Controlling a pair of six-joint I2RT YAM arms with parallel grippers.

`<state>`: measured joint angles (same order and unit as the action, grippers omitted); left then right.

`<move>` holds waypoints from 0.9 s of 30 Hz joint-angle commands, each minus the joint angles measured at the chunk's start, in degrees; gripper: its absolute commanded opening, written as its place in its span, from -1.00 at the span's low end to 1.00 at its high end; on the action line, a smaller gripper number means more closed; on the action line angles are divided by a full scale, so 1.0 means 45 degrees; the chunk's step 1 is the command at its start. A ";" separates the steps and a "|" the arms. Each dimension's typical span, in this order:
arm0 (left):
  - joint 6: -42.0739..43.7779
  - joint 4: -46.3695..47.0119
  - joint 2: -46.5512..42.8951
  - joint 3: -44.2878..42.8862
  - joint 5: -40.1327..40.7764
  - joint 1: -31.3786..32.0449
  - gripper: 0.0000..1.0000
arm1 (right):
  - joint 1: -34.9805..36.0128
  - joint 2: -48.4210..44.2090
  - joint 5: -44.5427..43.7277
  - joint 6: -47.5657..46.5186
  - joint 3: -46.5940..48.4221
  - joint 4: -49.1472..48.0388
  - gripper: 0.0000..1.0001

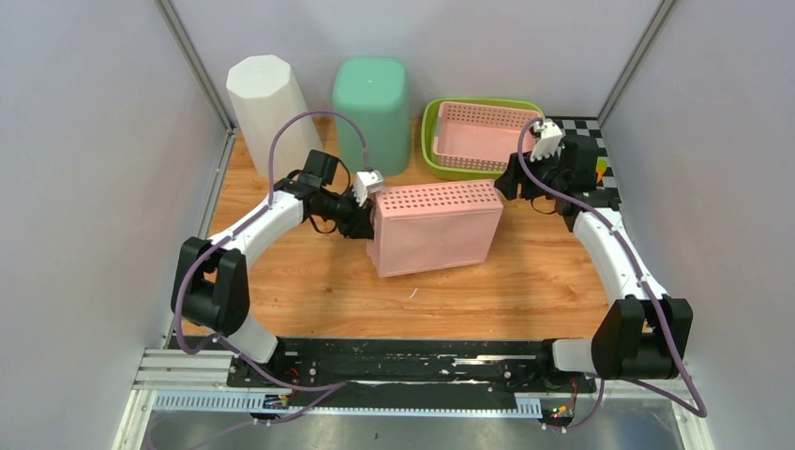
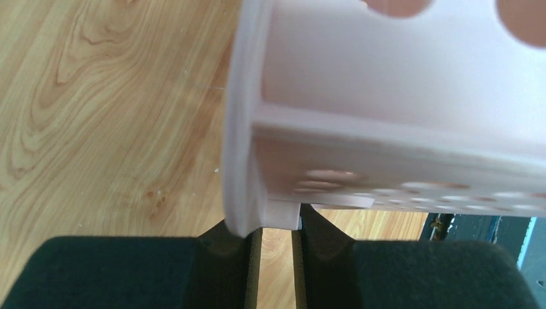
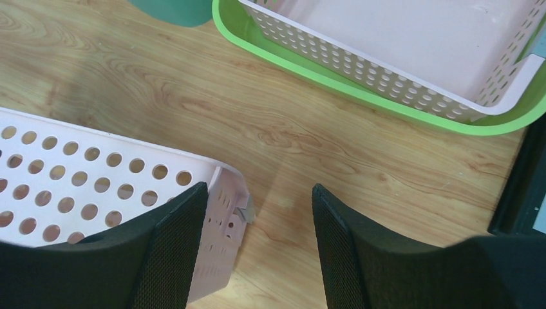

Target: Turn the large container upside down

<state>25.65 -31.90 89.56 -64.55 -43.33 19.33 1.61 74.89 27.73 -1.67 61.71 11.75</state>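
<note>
Gripping the large container (image 1: 436, 230) at its 9 o'clock end, the left jaws stand narrow, pinched on a thin pale-pink edge by its rim (image 2: 243, 129), as the left wrist view shows; the dark fingers (image 2: 222, 270) sit close together with only that edge between them. In the top view the container lies at the middle of the worktop (image 1: 309, 281), a face full of round holes (image 1: 436, 197) turned upward and a plain pink face toward 6 o'clock. Whether its left end is clear of the wood cannot be told.

The right jaws stand wide and hold nothing. They hang at about 2 o'clock from the container. In the right wrist view the container's near end and bare wood (image 3: 283, 193) show between the fingers (image 3: 167, 251), and the container's perforated corner (image 3: 225, 193) lies just beside the left one.

At 11 o'clock stands a white faceted bin (image 1: 272, 108), at 12 o'clock a green bin (image 1: 372, 108), both mouth down. At 1 o'clock a lime tray (image 1: 433, 155) holds a pink basket (image 1: 483, 141).
</note>
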 commanded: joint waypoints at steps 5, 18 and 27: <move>-0.0424 -0.0778 0.0517 -0.0228 0.0715 -0.0292 -1.00 | -0.0787 -0.0002 0.0803 0.0782 -0.0509 0.0278 0.26; 0.0414 -0.2111 0.1381 -0.0334 0.0776 -0.0292 -1.00 | -0.1450 -0.0236 0.3299 0.1634 0.0602 0.0238 0.33; 0.1192 -0.3164 0.2178 -0.0634 -0.0148 -0.0293 -1.00 | -0.1431 0.0860 0.4372 0.2621 0.0392 -0.0583 0.40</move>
<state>29.17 -38.81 96.66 -67.33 -46.46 18.26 -3.92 76.58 43.64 7.11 63.20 11.00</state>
